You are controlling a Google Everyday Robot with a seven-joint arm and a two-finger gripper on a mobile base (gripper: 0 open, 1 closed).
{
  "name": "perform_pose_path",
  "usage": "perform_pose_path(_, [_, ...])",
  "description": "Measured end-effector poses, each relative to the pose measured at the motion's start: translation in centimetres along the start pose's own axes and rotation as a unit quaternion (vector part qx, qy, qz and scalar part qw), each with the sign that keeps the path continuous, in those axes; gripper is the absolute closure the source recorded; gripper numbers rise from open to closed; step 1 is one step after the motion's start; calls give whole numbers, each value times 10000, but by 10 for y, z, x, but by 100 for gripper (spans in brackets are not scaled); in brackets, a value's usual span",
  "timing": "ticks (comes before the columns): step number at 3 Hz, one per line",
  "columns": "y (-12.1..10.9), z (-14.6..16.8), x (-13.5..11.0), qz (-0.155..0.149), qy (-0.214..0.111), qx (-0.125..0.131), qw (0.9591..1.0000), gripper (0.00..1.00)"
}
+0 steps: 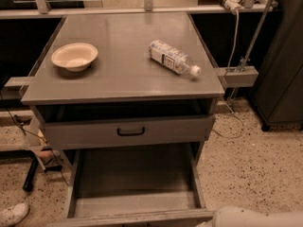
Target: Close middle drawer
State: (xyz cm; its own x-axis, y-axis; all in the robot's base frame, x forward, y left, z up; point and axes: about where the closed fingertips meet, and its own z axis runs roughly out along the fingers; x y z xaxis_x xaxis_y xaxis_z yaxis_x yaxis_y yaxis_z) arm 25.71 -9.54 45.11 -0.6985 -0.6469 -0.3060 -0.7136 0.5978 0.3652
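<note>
The middle drawer [135, 181] is a long shallow grey tray, pulled far out toward me at the bottom of the grey cabinet [123, 86]. Its tray is empty. Only the top edge of its front panel [132, 217] shows at the bottom of the view, and its handle is hidden. Above it, the drawer with the taller front and wide black handle [130, 131] stands slightly open. My gripper is out of view. Only a white rounded part of my arm [258, 217] shows at the bottom right corner, beside the drawer's front right corner.
A cream bowl [74, 56] and a lying plastic water bottle [173, 58] are on the cabinet top. A dark cabinet [284, 60] stands at the right, with cables [234, 41] hanging next to it. A white shoe [13, 214] is on the speckled floor at the bottom left.
</note>
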Motion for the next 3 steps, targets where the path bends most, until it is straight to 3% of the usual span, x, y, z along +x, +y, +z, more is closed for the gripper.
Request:
perform_pose_path(1, [-29, 7, -26, -18, -302, 300, 9991, 100])
perform_pose_path(3, [-62, 16, -60, -10, -632, 482, 9968, 100])
